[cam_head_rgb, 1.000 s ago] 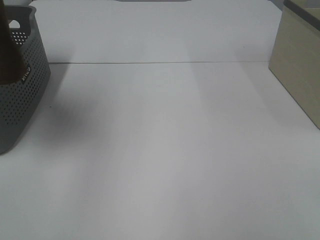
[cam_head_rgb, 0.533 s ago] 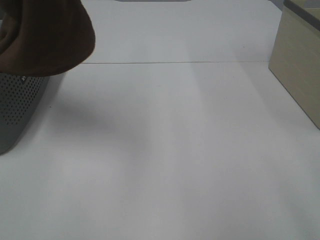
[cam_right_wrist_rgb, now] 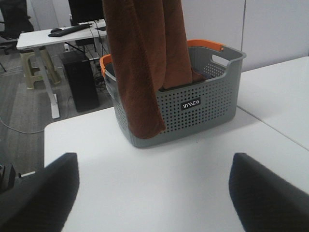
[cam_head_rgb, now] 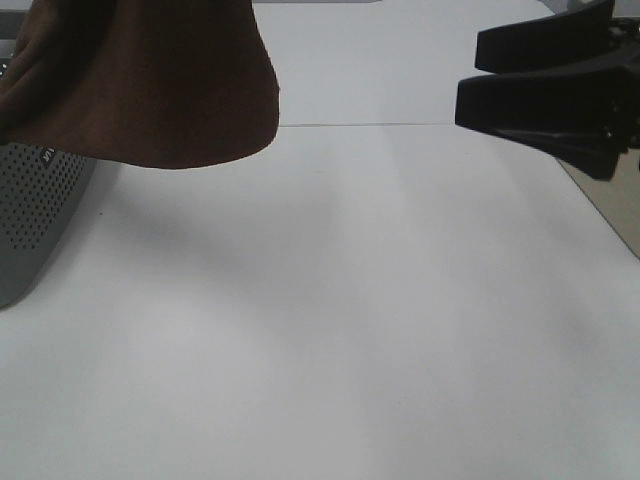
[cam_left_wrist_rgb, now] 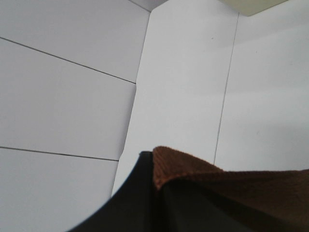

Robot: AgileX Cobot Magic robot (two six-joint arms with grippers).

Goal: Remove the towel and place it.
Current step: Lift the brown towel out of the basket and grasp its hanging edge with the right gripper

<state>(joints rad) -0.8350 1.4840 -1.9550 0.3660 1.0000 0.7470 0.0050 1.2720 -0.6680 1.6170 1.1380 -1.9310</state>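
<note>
The towel (cam_head_rgb: 150, 90) is a dark reddish-brown plush cloth hanging at the upper left, its lower edge above the table. In the right wrist view the towel (cam_right_wrist_rgb: 145, 63) hangs from above, one end still inside the grey perforated basket (cam_right_wrist_rgb: 193, 111) and the other draped over its front wall. My left gripper (cam_left_wrist_rgb: 159, 193) is shut on a fold of the towel (cam_left_wrist_rgb: 227, 183); it is above the exterior high view. My right gripper (cam_head_rgb: 468, 72) hovers open at the upper right, well apart from the towel. Its fingertips (cam_right_wrist_rgb: 63, 179) stand wide with nothing between them.
The basket (cam_head_rgb: 35, 220) with an orange rim sits at the table's left edge. A beige box (cam_head_rgb: 625, 215) stands at the right edge, partly behind the right gripper. Beyond the basket, off the table, are a desk (cam_right_wrist_rgb: 53, 36) and a computer tower (cam_right_wrist_rgb: 79, 79).
The towel has come up out of the basket and spread rightward across the upper left. My right gripper has entered at the upper right, still open.
</note>
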